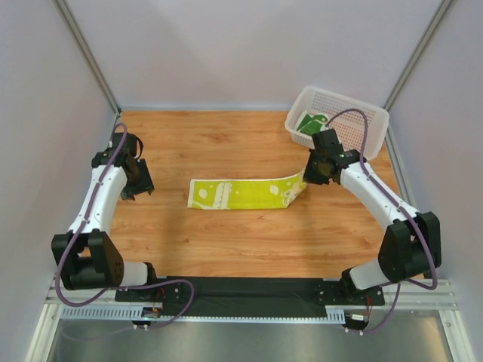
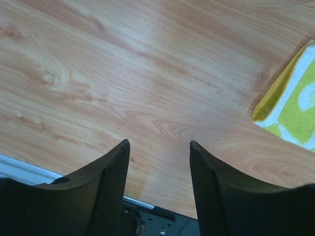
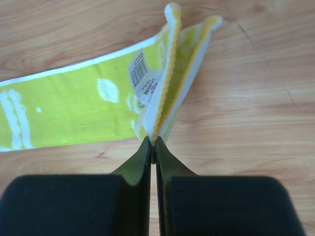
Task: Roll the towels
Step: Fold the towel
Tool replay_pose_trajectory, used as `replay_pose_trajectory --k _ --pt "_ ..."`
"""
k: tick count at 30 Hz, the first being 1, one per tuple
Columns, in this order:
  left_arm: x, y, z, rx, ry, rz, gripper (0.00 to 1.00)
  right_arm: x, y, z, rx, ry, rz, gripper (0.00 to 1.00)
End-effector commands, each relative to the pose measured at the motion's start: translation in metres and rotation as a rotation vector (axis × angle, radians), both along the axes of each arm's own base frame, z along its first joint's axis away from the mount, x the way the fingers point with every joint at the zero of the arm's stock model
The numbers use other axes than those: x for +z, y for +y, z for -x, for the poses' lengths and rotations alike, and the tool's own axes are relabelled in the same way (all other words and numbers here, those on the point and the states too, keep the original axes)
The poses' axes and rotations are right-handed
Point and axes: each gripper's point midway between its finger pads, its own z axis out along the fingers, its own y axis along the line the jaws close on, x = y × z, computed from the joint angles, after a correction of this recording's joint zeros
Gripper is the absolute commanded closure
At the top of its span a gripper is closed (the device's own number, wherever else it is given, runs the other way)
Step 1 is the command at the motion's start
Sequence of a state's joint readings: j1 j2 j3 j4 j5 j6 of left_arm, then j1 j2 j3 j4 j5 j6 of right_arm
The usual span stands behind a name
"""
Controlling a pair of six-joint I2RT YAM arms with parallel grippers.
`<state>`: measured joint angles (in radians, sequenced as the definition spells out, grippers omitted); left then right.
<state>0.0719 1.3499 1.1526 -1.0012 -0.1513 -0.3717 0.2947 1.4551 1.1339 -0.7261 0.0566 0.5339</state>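
- Top view: the lime towel (image 1: 241, 194) lies stretched flat across the middle of the wooden table (image 1: 226, 249), with only its right end raised off the wood.
- The right gripper (image 1: 308, 175) sits at that raised right end, pinching the cloth.
- The dark green towel (image 1: 311, 122) lies beyond the lime towel's right end, inside the white basket (image 1: 370, 113).
- The left gripper (image 1: 139, 181) hangs well apart from the lime towel's left end, touching no cloth.
- Left wrist view: the left gripper (image 2: 158, 143) has its jaws spread over bare wood with nothing between them. A corner of the lime towel (image 2: 295, 105) shows to the right, clear of the fingers.
- Right wrist view: the right gripper (image 3: 152, 143) is clenched on the lime towel (image 3: 74, 108) at its edge. The cloth stands up from the jaws as a doubled flap carrying a barcode label (image 3: 142, 78), and the rest runs off left, flat on the wood.
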Motion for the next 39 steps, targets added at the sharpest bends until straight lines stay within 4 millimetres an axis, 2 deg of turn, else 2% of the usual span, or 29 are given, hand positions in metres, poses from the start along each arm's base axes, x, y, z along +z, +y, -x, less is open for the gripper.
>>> replay_pose_trajectory --k 1,2,3,6,7,8,10,11,14,15,16,17,19,20,26,27,28,30,31,39 --pt "0.008 0.001 -0.001 -0.019 -0.040 -0.009 0.41 0.031 0.024 -0.013 0.045 -0.067 0.042 1.00" --pt "0.008 0.001 -0.001 -0.021 -0.039 -0.009 0.41 0.034 0.039 -0.010 0.080 -0.066 0.043 1.00" --pt "0.007 0.001 -0.001 -0.019 -0.038 -0.010 0.41 0.046 0.049 -0.016 0.092 -0.093 0.036 1.00" --pt "0.007 0.001 0.000 -0.020 -0.036 -0.012 0.41 0.050 0.076 -0.016 0.147 -0.092 0.036 1.00" --pt "0.007 0.002 0.000 -0.014 -0.036 -0.017 0.41 0.062 0.086 -0.021 0.158 -0.118 0.028 1.00" --pt "0.007 0.002 0.000 -0.015 -0.036 -0.018 0.41 0.056 0.098 -0.017 0.188 -0.099 0.041 1.00" --pt "0.008 0.003 0.000 -0.011 -0.037 -0.020 0.41 0.067 0.114 -0.022 0.211 -0.122 0.033 1.00" --pt "0.008 0.003 0.000 -0.014 -0.037 -0.021 0.41 0.063 0.125 -0.018 0.238 -0.109 0.038 1.00" --pt "0.007 0.004 0.001 -0.010 -0.034 -0.023 0.41 0.074 0.152 -0.018 0.287 -0.131 0.023 1.00" --pt "0.008 0.004 0.000 -0.010 -0.037 -0.023 0.41 0.068 0.158 -0.018 0.298 -0.116 0.033 1.00" --pt "0.007 0.004 0.001 -0.009 -0.034 -0.024 0.41 0.069 0.164 -0.017 0.310 -0.115 0.034 1.00" --pt "0.008 0.004 0.001 -0.009 -0.035 -0.026 0.41 0.072 0.177 -0.016 0.333 -0.121 0.026 1.00" --pt "0.008 0.005 0.001 -0.008 -0.035 -0.032 0.41 0.072 0.189 -0.014 0.357 -0.119 0.029 1.00" --pt "0.008 0.005 0.001 -0.005 -0.034 -0.031 0.41 0.080 0.201 -0.012 0.379 -0.137 0.020 1.00" --pt "0.007 0.006 0.002 -0.004 -0.029 -0.033 0.41 0.071 0.239 -0.008 0.445 -0.126 0.026 1.00" --pt "0.007 0.006 0.002 -0.005 -0.029 -0.035 0.41 0.074 0.245 -0.010 0.447 -0.137 0.020 1.00" --pt "0.007 0.006 0.002 -0.006 -0.029 -0.035 0.41 0.064 0.251 -0.009 0.460 -0.118 0.033 1.00" --pt "0.007 0.006 0.002 -0.006 -0.027 -0.037 0.41 0.065 0.260 -0.010 0.472 -0.121 0.019 1.00" --pt "0.007 0.007 0.002 -0.004 -0.025 -0.038 0.41 0.056 0.266 -0.009 0.480 -0.106 0.026 1.00" --pt "0.006 0.006 0.002 -0.006 -0.023 -0.040 0.41 0.040 0.298 -0.002 0.536 -0.073 0.003 1.00"
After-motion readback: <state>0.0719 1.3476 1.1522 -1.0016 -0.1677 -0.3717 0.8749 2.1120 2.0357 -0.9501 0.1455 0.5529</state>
